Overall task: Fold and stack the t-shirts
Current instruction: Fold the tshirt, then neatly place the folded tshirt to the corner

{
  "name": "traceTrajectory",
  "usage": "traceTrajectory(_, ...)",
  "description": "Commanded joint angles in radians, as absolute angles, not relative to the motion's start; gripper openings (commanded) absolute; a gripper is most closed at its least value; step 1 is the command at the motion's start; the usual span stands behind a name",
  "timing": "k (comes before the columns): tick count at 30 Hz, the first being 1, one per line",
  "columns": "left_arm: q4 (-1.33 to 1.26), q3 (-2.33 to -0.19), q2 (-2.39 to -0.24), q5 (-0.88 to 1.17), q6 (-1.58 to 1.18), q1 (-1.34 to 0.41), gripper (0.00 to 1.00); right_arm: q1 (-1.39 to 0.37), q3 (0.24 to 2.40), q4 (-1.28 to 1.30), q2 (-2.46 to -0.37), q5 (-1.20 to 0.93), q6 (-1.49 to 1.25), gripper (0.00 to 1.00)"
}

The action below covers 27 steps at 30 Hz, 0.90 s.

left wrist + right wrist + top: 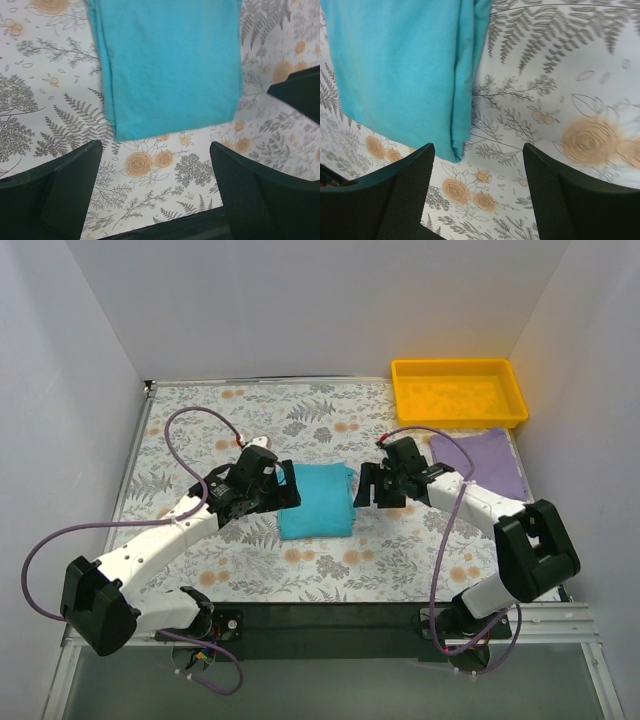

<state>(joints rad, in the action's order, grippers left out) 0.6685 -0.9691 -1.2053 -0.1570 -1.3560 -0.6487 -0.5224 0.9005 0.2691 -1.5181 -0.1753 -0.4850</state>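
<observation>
The left hand (156,146) is seen with its jaws spread wide and nothing between them, poised just off the left edge of the teal shirt (316,500). The right hand (479,147) is likewise open and empty, just off the shirt's right edge. The teal shirt is laid folded into a compact rectangle at the middle of the tabletop (330,575), free of both hands, and its layered edges are shown in both wrist views. The step in hand is judged to be the letting go after a fold. It is done well if both hands are lifted straight up and drawn apart, so that no finger is caught in a layer and the fold is not dragged open. The lavender shirt (480,462) is folded flat at the far right, well apart from the teal one and just beside the yellow tray (405,390). It is already folded to a like size, and the teal shirt can be set squarely on it.
</observation>
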Motion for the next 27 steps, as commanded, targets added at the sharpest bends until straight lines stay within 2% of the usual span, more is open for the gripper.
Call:
traceTrajectory(1,0.640,-0.995,-1.241,-0.221,-1.250,-0.773,0.82,-0.506,0.893,0.374,-1.395,-0.023,-0.494,0.67)
traceTrajectory(6,0.603,-1.069,-1.374,-0.357,-1.148,-0.952,0.82,-0.463,0.833,0.480,-1.243,0.032,-0.498,0.73)
traceTrajectory(10,0.554,-1.127,-1.488,-0.425,-1.049,-1.093,0.75,-0.440,0.786,0.543,-1.148,0.058,-0.526,0.81)
traceTrajectory(13,0.528,-1.163,-1.600,-0.486,-0.982,-1.170,0.72,-0.425,0.766,0.572,-1.095,0.077,-0.552,0.83)
traceTrajectory(20,0.410,-1.190,-1.762,-0.512,-0.899,-1.219,0.64,-0.399,0.709,0.658,-0.993,0.126,-0.627,0.90)
traceTrajectory(27,0.353,-1.198,-1.879,-0.561,-0.842,-1.218,0.61,-0.391,0.684,0.655,-0.960,0.097,-0.617,0.90)
